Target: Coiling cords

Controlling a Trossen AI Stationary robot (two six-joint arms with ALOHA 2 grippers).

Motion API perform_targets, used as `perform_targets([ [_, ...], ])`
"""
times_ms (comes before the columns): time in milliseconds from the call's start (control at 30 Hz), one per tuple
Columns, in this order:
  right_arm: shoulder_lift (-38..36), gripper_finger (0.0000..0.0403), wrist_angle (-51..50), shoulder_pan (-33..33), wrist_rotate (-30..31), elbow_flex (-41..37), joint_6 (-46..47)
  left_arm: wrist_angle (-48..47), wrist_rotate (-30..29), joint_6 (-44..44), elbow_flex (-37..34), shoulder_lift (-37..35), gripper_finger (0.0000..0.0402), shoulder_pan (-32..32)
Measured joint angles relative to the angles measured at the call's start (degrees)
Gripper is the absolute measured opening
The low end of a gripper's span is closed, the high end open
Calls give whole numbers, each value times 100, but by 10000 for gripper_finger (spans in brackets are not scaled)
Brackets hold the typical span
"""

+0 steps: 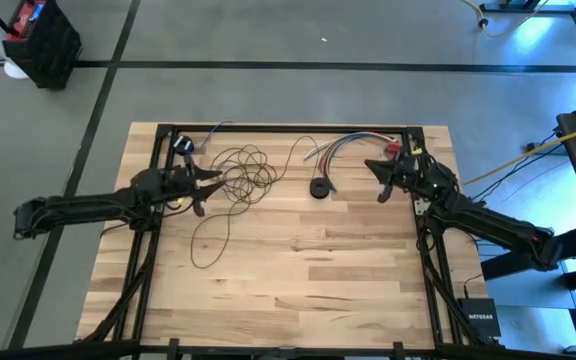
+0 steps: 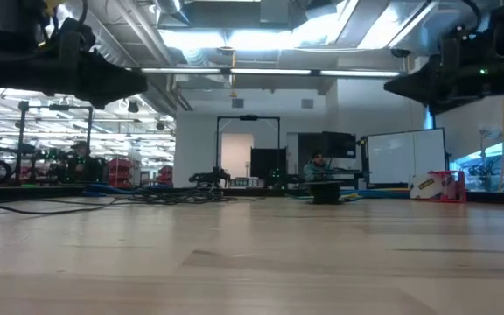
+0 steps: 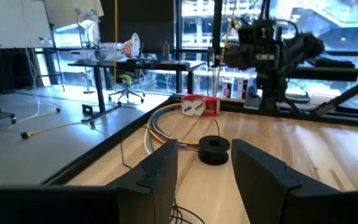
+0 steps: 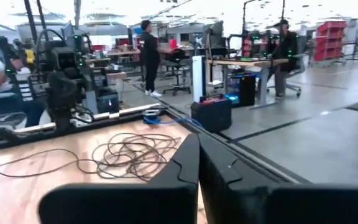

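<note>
Cords (image 1: 240,172) lie as a loose tangle of thin dark loops on the wooden surface (image 1: 298,280), just ahead of the left gripper (image 1: 206,190), with one long strand trailing back toward the near edge and another running off to the small black puck (image 1: 320,187) that ends the wire. The left fingers (image 3: 160,168) stand apart with nothing between them; in the left wrist view the puck shows through the gap, well beyond the tips. The right gripper (image 1: 380,182) hangs above the surface on the far side of the puck from the tangle, its fingers (image 4: 188,163) pressed together on nothing, with a bundle of multicoloured wires (image 1: 346,145) lying just behind it.

The loops cross one another many times, so a pinch on a single strand would likely drag the whole heap and tighten it into a knot. Being so thin, the wire could slip out of a shallow grip, or the tips could scrape the wood and miss it. Pulling the free strand may sweep the puck sideways into the coloured bundle and snag there. With the right fingers together, they must part before they can steady anything.
</note>
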Motion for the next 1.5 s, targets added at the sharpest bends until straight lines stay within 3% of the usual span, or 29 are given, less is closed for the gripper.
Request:
perform_targets([
  [167, -761, 8, -393, 0, 91, -153, 137, -55, -178, -147, -165, -358, 143, -1],
  [467, -2100, 5, -1837, -2, 488, -155, 95, -1267, -426, -294, -163, -1282, 143, -2],
  [733, -2091, 11, -2250, -2, 477, -33, 82, -2319, -537, -340, -156, -2554, 143, -2],
  [1500, -2088, 10, -2532, -2, 438, -24, -25, -2320, -535, 128, -159, -2524, 143, 2],
])
